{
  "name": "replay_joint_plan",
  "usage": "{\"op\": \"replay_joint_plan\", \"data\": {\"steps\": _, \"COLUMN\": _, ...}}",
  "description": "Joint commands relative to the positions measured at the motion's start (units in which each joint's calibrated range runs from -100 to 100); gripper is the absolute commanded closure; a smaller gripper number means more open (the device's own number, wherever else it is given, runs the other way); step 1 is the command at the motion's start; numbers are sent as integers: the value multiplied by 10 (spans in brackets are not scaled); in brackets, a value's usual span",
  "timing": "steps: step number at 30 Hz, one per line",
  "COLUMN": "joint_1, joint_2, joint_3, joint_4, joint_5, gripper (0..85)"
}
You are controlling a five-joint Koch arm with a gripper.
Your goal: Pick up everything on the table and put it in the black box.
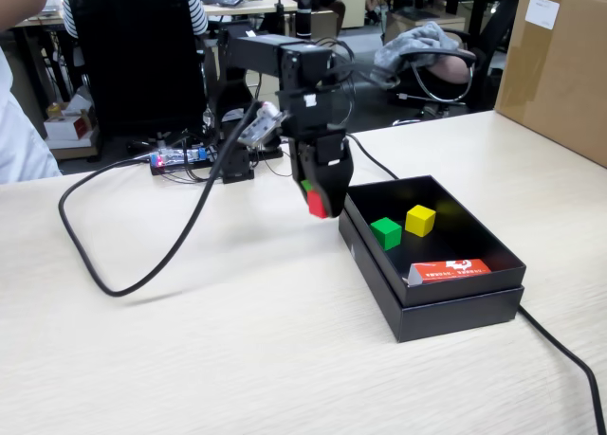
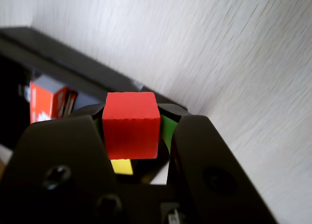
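Plainly, fingers (image 2: 130,136) clamp the matte red cube (image 2: 130,124); its edges look crisp.

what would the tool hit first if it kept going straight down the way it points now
Probably the table, just beside the black box's near wall. The tool, shut on the red cube, points down outside the box, though depth is unclear.

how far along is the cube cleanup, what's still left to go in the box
Nearly finished. Done: the green cube and the yellow cube already lie inside the black box, beside an orange-red carton. In hand: the claw is shut on the red cube, held above the table just outside the box's near-left wall. Left: carry that cube over the box and release it. No other cube shows on the table.
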Motion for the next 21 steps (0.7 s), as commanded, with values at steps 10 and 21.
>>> {"op": "replay_joint_plan", "data": {"steps": 10, "joint_1": 84, "joint_2": 108, "joint_3": 173, "joint_4": 3, "joint_5": 13, "gripper": 847}}
{"op": "replay_joint_plan", "data": {"steps": 21, "joint_1": 90, "joint_2": 302, "joint_3": 190, "joint_4": 3, "joint_5": 26, "gripper": 775}}
